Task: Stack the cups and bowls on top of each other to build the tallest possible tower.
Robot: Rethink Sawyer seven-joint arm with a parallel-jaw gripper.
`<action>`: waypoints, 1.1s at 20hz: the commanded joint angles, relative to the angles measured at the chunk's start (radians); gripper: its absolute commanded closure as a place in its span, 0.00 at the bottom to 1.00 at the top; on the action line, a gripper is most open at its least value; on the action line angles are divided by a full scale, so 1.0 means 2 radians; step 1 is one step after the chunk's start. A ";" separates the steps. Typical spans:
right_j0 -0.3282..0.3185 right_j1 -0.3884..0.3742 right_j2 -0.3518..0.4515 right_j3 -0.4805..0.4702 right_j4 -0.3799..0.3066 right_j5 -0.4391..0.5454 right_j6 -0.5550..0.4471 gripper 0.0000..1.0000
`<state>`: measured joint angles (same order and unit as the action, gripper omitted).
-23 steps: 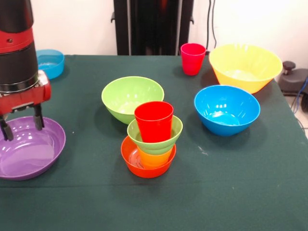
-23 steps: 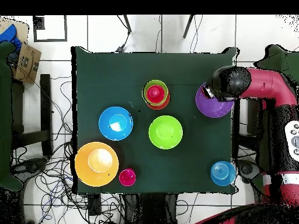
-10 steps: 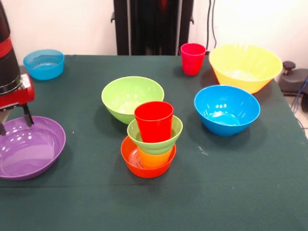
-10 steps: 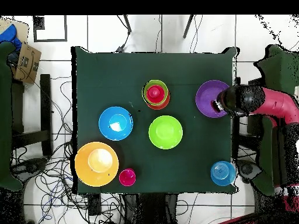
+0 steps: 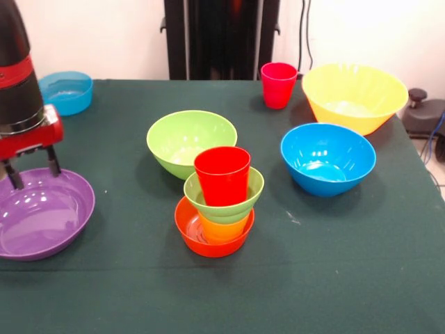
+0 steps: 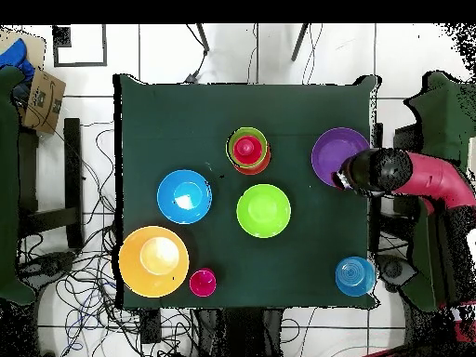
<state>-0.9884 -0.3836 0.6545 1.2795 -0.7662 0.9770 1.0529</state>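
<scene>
open cloth [image 5: 334, 278] before tower [image 5: 219, 202], bowls [image 5: 192, 141] crowding behind

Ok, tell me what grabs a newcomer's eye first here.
The nested tower at the middle front of the green table: a red plastic cup in a small green bowl, over an orange bowl. Next, the red and black arm's gripper, fingers open over the wide shallow purple bowl.

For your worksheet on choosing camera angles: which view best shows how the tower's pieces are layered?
The front view. There the tower shows its side: orange bowl, yellow-orange cup, green bowl, red cup, bottom to top. The overhead view shows only nested rings, the red cup's mouth inside green and orange rims, so the layer order and height are hidden.
</scene>
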 commanded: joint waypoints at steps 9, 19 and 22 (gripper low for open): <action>0.035 -0.068 -0.030 0.096 0.021 0.004 0.000 0.00; 0.022 -0.073 -0.026 0.150 -0.008 -0.124 0.033 0.00; 0.021 -0.058 -0.033 0.153 0.001 -0.137 0.044 0.00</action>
<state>-0.9686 -0.5533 0.6344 1.4801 -0.7170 0.8585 1.0529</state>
